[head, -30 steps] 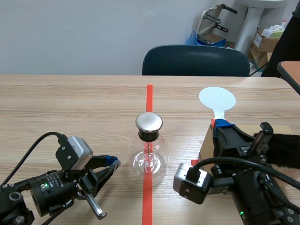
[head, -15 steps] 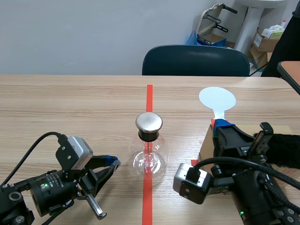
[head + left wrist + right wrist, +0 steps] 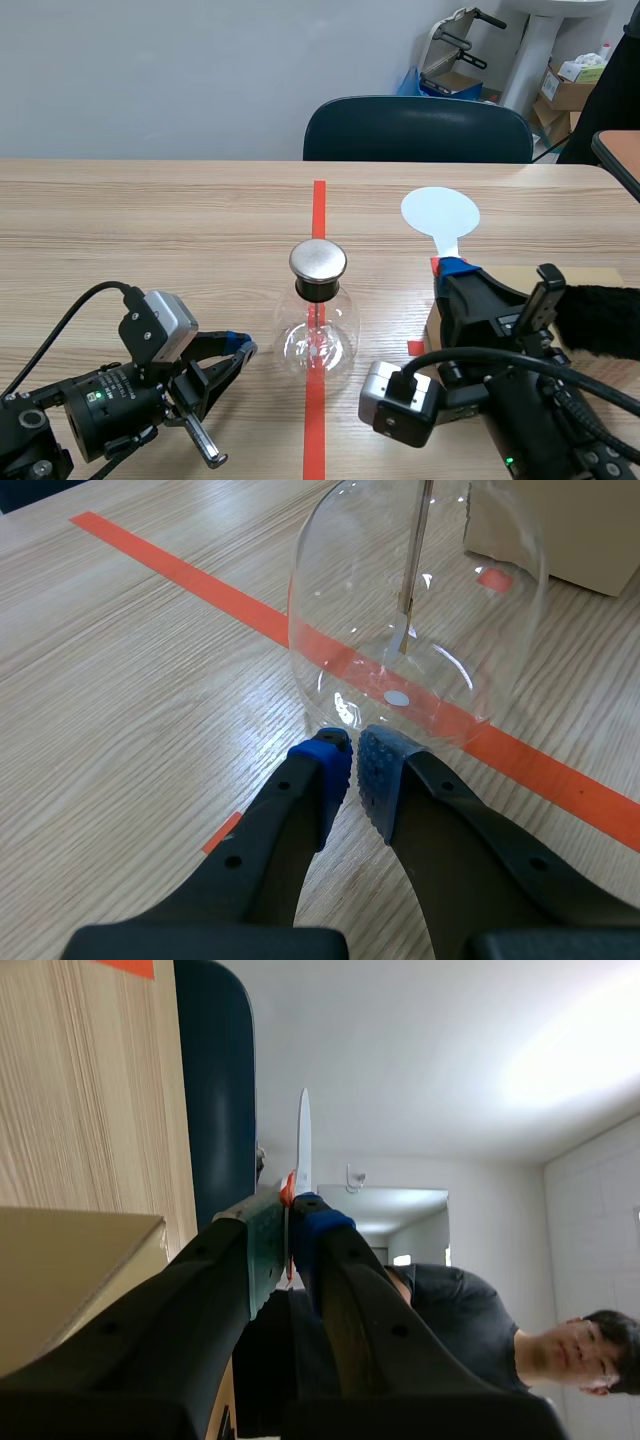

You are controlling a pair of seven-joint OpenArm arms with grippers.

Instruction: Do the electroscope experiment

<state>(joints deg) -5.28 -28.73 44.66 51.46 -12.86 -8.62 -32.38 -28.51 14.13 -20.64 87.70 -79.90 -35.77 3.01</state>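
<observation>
Left fingers (image 3: 318, 780): together, blue pads almost touching with nothing between them, low over the desk (image 3: 120, 680). Tips are just short of the electroscope's glass flask (image 3: 340, 630), close to the orange-red tape line (image 3: 180, 577) that runs under it. A thin metal rod (image 3: 415, 550) hangs down the middle of the flask. In the scene view the flask stands upright on the tape line mid-desk, with a round metal cap (image 3: 318, 260) on a black neck.

Right fingers (image 3: 330, 1250): clamped on the handle of a white disc paddle (image 3: 302, 1135), seen edge-on, with red at the handle near the grip. In the scene view the disc stands above the fingers, right of the flask and apart from it.

A cardboard box (image 3: 575, 278) sits behind the right arm, with a black fur piece (image 3: 600, 320) by it. A dark chair (image 3: 418, 130) is at the far desk edge. The right wrist view shows a person in a dark shirt (image 3: 440, 1330) past the fingers.
</observation>
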